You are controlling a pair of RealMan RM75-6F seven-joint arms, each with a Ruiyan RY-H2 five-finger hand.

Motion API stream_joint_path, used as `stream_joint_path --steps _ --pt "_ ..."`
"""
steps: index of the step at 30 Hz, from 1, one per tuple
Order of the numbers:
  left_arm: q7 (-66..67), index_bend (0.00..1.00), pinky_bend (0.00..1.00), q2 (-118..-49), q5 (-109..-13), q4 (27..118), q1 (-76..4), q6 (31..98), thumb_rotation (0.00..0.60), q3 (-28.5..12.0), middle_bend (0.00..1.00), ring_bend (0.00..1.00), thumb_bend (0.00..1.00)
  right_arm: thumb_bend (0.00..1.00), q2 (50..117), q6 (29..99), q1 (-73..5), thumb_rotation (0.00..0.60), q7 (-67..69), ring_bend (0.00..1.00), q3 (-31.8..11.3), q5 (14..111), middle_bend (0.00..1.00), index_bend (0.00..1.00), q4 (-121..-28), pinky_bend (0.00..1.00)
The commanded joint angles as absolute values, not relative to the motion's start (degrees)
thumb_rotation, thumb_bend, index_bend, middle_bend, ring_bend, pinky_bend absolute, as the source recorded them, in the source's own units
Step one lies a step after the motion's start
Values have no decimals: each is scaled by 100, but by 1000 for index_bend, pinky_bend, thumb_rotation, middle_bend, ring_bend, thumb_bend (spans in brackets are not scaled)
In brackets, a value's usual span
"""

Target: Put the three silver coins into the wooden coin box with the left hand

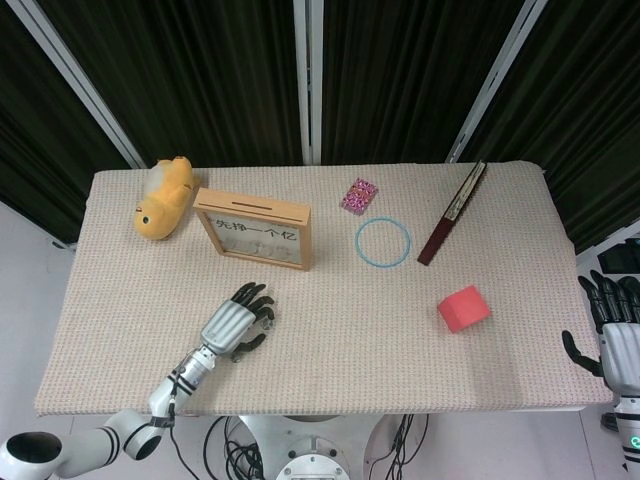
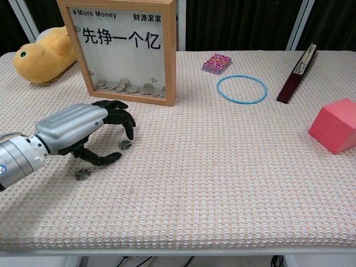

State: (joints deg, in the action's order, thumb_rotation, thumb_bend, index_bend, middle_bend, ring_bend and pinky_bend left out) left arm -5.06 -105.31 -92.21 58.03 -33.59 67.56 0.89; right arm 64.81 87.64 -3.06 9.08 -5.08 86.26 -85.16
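Observation:
The wooden coin box [image 1: 256, 229] [image 2: 123, 50] stands upright at the table's back left, with several coins behind its glass front. Two silver coins show in the chest view: one coin [image 2: 125, 145] lies just below my left hand's fingertips, another coin [image 2: 82, 174] lies nearer the front, just below the thumb. My left hand [image 1: 235, 323] [image 2: 83, 132] hovers low over the cloth in front of the box, fingers curved and apart, thumb stretched below, holding nothing. Off the table's right edge my right hand [image 1: 612, 322] hangs with fingers apart.
A yellow plush toy [image 1: 164, 197] [image 2: 41, 55] lies left of the box. A patterned pink card [image 1: 359, 195], a blue ring [image 1: 383, 242], a dark folded fan [image 1: 452, 212] and a pink block [image 1: 463, 308] sit on the right half of the table.

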Motion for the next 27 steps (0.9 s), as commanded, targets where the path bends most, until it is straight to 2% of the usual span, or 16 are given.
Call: stream_joint_path --steps 1,27 --pt "-502 397 93 -10526 -9217 5808 -3359 6753 600 86 215 44 267 317 6482 8761 -309 600 909 0 -504 8635 0 0 -8513 0" --pt "-501 407 99 -10546 -9122 5797 -3405 6552 600 65 216 44 268 320 6528 8735 -304 600 997 0 -488 8617 0 0 -8408 0"
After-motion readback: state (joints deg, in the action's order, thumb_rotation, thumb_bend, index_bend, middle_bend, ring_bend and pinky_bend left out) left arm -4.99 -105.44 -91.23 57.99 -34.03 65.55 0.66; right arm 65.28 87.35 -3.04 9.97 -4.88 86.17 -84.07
